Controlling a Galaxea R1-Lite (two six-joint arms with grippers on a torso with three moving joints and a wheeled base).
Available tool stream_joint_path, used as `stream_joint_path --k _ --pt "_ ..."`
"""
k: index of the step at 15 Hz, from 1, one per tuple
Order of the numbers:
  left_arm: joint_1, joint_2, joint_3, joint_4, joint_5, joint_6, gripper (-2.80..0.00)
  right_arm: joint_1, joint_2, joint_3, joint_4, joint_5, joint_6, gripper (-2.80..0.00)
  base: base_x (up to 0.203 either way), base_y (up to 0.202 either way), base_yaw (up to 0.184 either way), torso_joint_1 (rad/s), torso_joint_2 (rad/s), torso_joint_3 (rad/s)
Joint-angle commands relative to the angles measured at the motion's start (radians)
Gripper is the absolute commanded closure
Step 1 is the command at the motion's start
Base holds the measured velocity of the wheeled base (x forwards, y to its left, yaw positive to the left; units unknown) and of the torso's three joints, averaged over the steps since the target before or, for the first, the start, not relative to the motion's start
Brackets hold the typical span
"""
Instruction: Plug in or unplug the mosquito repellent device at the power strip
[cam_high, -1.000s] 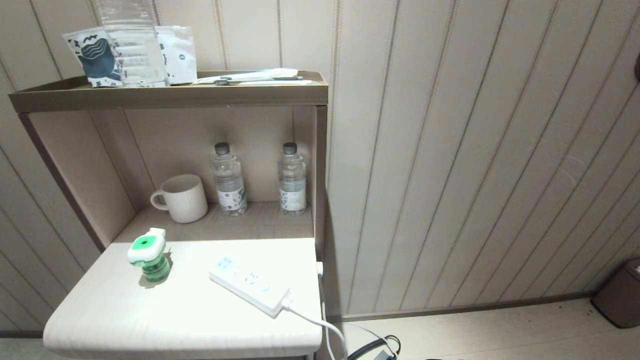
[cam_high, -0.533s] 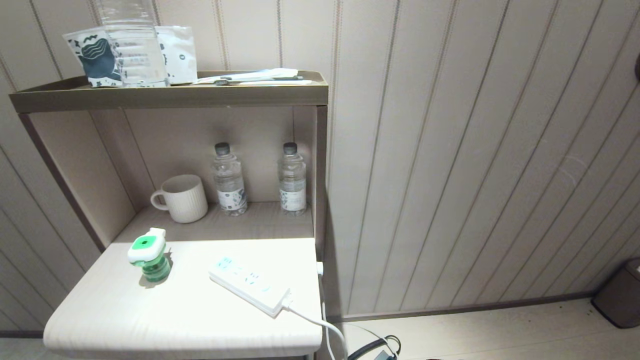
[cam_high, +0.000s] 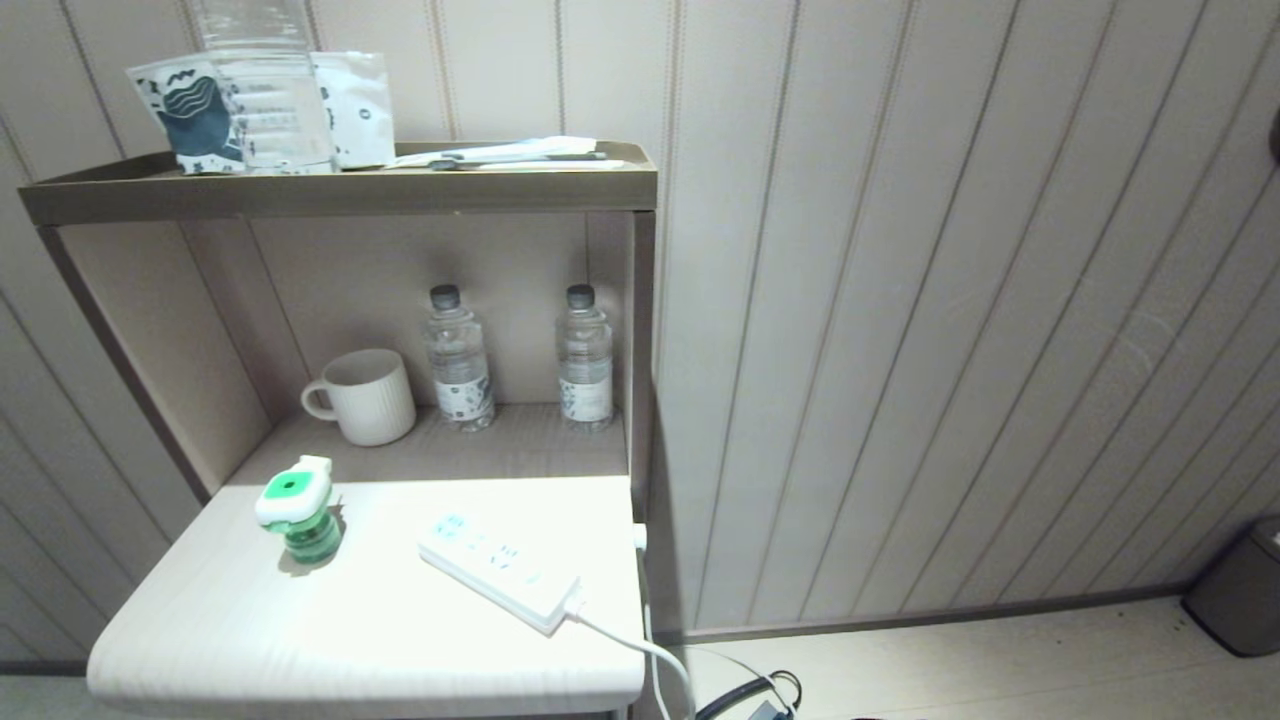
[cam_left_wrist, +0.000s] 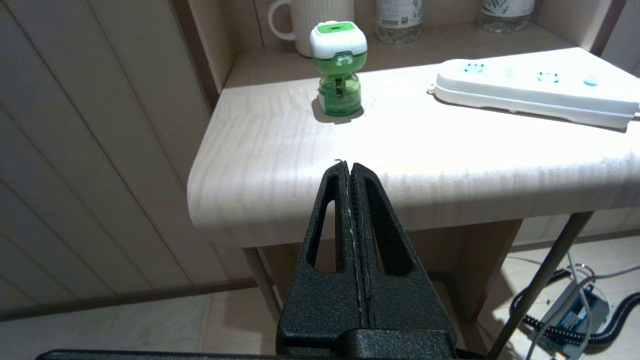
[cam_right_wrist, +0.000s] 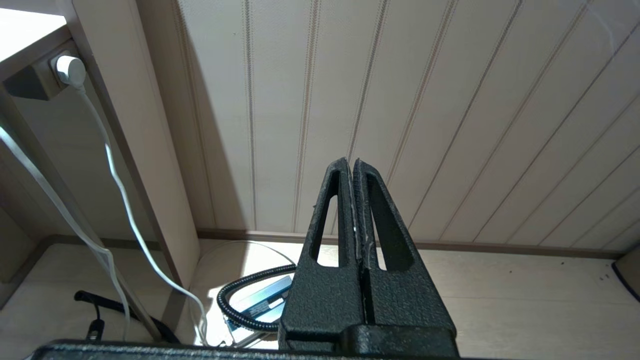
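Observation:
The mosquito repellent device (cam_high: 293, 506), a white head with a green centre over a green bottle, stands upright on the pale table (cam_high: 300, 640), apart from the power strip (cam_high: 497, 568). The white strip lies flat to its right, nothing plugged into it, and its cord (cam_high: 640, 650) drops off the table edge. In the left wrist view the device (cam_left_wrist: 338, 70) and strip (cam_left_wrist: 530, 92) sit beyond my left gripper (cam_left_wrist: 350, 167), which is shut and empty, short of the table's near edge. My right gripper (cam_right_wrist: 350, 162) is shut and empty, low beside the table, facing the panelled wall. Neither arm shows in the head view.
A white mug (cam_high: 365, 395) and two water bottles (cam_high: 458, 358) (cam_high: 584, 356) stand in the shelf recess behind the table. A top shelf (cam_high: 340, 190) holds a big bottle and packets. A wall plug (cam_right_wrist: 67, 70) and cables hang by the table leg; a dark bin (cam_high: 1240, 590) stands far right.

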Motion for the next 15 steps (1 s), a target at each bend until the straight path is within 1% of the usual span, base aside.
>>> stream_joint_path --k 1,2,4,7,9,15 --pt "0.0 0.0 0.004 0.0 0.006 -0.007 0.0 0.0 0.001 0.002 0.002 -0.001 0.001 0.0 0.0 0.0 0.0 0.0 0.0 0.0" --pt "0.0 0.0 0.004 -0.001 0.017 -0.022 0.0 0.0 0.001 0.001 0.002 -0.003 0.004 0.0 0.0 0.0 0.0 0.0 0.0 0.0" --pt "0.0 0.0 0.004 -0.003 0.023 -0.039 0.0 0.001 0.002 0.007 -0.015 -0.025 0.044 0.0 0.0 0.0 0.0 0.0 0.0 0.0" --pt "0.0 0.0 0.004 -0.003 0.024 -0.042 0.0 -0.001 0.01 0.012 -0.029 -0.027 0.048 0.0 0.0 0.0 0.0 0.0 0.0 0.0" --pt "0.0 0.0 0.004 -0.005 0.04 -0.068 0.0 -0.001 0.01 0.018 -0.047 -0.029 0.05 0.0 0.0 0.0 0.0 0.0 0.0 0.0" --pt "0.0 0.0 0.004 -0.005 0.04 -0.068 0.0 -0.001 0.008 0.018 -0.048 -0.029 0.051 0.0 0.0 0.0 0.0 0.0 0.0 0.0"
